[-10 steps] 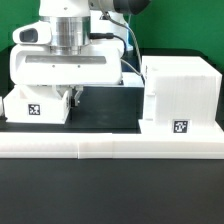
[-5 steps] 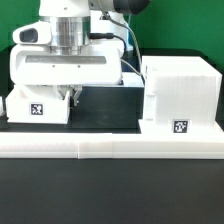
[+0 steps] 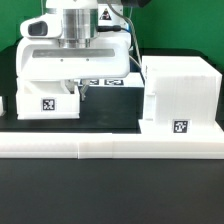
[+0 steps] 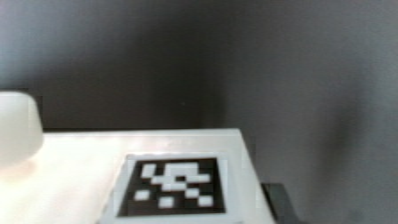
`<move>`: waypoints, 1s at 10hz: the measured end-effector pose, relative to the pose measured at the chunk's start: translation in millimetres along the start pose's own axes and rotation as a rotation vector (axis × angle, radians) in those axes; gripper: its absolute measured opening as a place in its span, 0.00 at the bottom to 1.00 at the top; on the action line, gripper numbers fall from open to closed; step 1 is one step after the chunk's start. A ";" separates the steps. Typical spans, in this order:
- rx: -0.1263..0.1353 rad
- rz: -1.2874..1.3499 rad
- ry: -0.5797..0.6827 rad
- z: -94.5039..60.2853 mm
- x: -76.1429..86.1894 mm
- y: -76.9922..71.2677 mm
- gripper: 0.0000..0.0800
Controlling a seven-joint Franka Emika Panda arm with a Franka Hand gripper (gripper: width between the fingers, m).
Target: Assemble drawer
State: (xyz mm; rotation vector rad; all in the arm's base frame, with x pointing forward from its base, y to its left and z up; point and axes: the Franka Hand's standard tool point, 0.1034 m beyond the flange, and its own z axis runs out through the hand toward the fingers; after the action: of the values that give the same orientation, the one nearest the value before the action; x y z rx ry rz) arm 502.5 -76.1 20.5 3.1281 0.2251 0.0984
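A small white drawer tray with a black-and-white tag hangs at the exterior view's left just above the black table. My gripper comes down on the tray's right wall, with its jaws closed on that wall. The large cube-like drawer shell stands at the exterior view's right, tag at its lower front, a gap away from the tray. In the wrist view the tray's tagged face fills the lower part, a rounded white knob shows at the edge, and one dark finger lies against the tray's side.
A long low white rail runs across the front of the table, in front of tray and shell. The marker board shows partly behind the gripper. Black table lies between tray and shell.
My gripper has moved toward the exterior view's right, and the small tray has moved with it, closer to the shell.
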 end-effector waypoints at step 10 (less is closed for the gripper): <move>-0.041 -0.707 -0.004 4.6 12.8 -12.8 0.05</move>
State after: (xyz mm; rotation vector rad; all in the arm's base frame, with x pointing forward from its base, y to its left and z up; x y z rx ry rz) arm 513.7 -61.6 16.6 2.8012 1.2679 0.0864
